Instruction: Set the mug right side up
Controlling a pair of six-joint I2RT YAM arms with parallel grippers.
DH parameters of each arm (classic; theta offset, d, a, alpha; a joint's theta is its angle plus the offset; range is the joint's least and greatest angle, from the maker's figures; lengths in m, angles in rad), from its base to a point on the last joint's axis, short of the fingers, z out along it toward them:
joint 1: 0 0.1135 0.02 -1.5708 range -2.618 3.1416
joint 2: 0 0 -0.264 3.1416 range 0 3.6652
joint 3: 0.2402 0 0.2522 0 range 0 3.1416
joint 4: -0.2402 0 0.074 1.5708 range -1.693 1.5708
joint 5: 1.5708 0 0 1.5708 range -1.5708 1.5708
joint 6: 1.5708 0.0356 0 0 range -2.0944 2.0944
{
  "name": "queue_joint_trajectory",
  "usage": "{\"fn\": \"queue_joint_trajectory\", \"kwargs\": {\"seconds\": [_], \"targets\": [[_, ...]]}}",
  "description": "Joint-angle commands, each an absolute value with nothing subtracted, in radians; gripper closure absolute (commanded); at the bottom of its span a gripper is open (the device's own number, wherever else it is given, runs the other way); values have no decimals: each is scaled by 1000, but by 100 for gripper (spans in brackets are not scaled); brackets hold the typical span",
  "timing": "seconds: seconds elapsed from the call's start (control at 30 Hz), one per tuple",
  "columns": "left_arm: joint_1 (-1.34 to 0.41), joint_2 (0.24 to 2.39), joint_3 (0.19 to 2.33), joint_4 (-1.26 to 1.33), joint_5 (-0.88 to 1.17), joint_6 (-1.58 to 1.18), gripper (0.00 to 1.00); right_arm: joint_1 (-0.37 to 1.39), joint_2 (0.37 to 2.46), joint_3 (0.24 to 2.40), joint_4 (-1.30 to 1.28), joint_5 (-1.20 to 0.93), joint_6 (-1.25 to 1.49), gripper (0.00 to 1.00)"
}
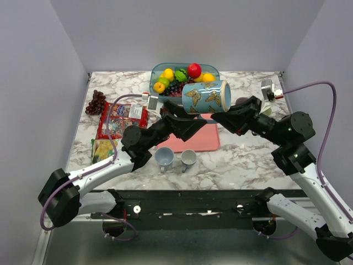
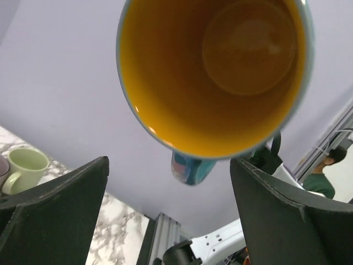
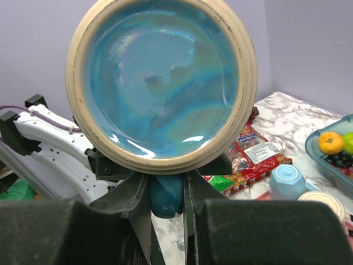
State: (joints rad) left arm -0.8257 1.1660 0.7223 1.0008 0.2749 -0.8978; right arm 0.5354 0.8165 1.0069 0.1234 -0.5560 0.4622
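The mug [image 1: 207, 96], blue with butterflies and orange inside, hangs on its side in the air above the pink board [image 1: 196, 141]. Its mouth faces left. My right gripper [image 1: 223, 114] is shut on the mug's blue handle [image 3: 165, 193]; the right wrist view shows the glazed base [image 3: 162, 83] right above the fingers. My left gripper [image 1: 187, 116] is open just left of and below the mug's mouth. In the left wrist view the orange inside [image 2: 215, 72] fills the top, the handle [image 2: 190, 165] hangs below it, and the fingers [image 2: 55, 210] stand wide apart, touching nothing.
A blue bowl [image 1: 156, 72] of fruit stands at the back. Two small cups [image 1: 164, 157] [image 1: 188, 158] stand in front of the pink board. Snack packets [image 1: 118, 118] and dark grapes [image 1: 96, 102] lie on the left. My right wrist camera shows at the back right.
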Motion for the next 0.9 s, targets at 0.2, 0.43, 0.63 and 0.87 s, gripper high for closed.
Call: {"fn": "queue_joint_trajectory", "kwargs": {"seconds": [0.2, 0.43, 0.63, 0.87], "targets": [[-839, 1276, 822, 1193, 324, -1014, 34, 540, 790, 992, 314, -607, 520, 99], [-839, 1292, 825, 1201, 328, -1022, 85, 540, 787, 985, 298, -607, 526, 99], [-839, 1287, 822, 1207, 322, -1020, 100, 540, 792, 992, 227, -571, 522, 99], [-839, 1206, 837, 892, 230, -879, 100, 540, 793, 1025, -38, -378, 414, 40]]}}
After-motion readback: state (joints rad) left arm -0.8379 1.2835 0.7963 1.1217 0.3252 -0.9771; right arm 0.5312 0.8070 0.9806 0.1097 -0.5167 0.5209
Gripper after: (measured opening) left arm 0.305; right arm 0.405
